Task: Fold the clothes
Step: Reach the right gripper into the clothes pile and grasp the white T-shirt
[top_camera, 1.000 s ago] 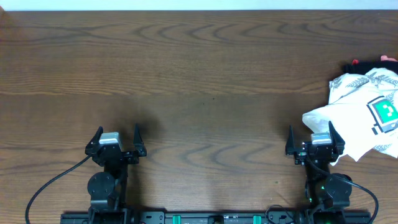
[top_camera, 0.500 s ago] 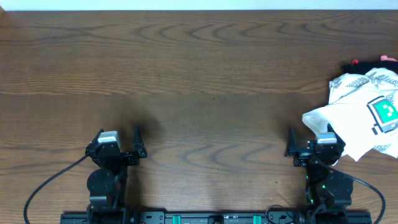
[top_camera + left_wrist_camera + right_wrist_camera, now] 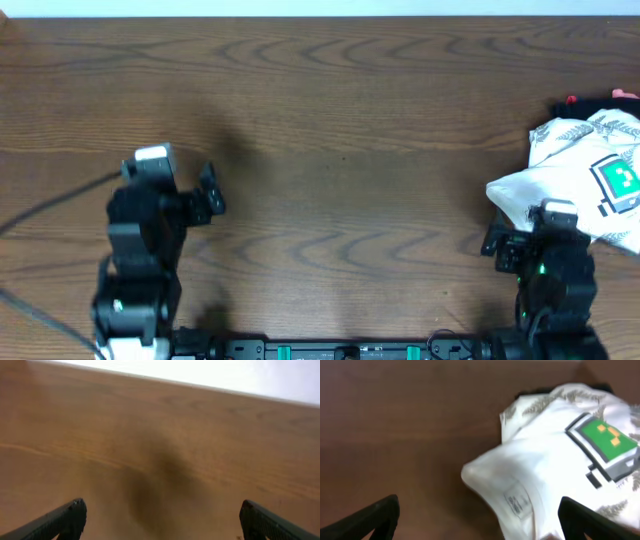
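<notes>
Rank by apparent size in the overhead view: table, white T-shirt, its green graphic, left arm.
1. table
2-3. white T-shirt and left arm: look alike; the arm stands nearer the camera and the shirt is cut by the frame edge, so unranked.
4. green graphic

Blk arms (image 3: 138, 245) w/ grey wrist caps (image 3: 152, 156), green LEDs (image 3: 540, 268).

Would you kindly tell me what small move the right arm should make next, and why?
Probably ease the right gripper forward and down onto the near fold of the T-shirt: its jaws stand open and empty, the shirt lies crumpled just ahead, and the left gripper hangs open over the wooden table.
</notes>
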`<state>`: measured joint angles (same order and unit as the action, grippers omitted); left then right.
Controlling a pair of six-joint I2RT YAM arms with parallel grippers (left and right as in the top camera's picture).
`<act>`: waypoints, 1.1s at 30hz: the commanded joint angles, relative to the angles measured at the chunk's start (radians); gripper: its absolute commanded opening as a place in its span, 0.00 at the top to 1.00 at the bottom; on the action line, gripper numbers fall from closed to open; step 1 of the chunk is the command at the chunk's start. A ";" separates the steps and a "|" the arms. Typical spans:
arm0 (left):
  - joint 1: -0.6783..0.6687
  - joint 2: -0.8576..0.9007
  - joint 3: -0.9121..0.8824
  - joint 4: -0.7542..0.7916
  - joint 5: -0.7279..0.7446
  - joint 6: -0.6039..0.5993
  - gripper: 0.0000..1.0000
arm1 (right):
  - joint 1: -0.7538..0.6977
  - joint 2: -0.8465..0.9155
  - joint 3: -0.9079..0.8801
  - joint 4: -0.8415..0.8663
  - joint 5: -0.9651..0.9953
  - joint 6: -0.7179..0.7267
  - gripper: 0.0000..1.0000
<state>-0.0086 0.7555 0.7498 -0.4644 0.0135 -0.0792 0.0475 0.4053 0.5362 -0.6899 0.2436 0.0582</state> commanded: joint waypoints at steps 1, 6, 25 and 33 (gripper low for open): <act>-0.003 0.095 0.124 -0.089 0.032 -0.010 0.02 | -0.031 0.153 0.129 -0.071 0.007 0.025 0.01; -0.003 0.193 0.243 -0.233 0.032 -0.008 0.02 | -0.063 0.384 0.340 -0.224 -0.108 0.023 0.01; -0.003 0.204 0.248 -0.178 0.030 -0.008 0.02 | -0.446 0.795 0.263 -0.237 -0.013 0.447 0.01; -0.003 0.204 0.248 -0.178 0.031 -0.008 0.02 | -0.456 0.867 0.119 0.076 -0.057 0.351 0.03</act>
<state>-0.0086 0.9577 0.9752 -0.6456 0.0429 -0.0792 -0.4019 1.2587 0.6865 -0.6563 0.2089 0.4507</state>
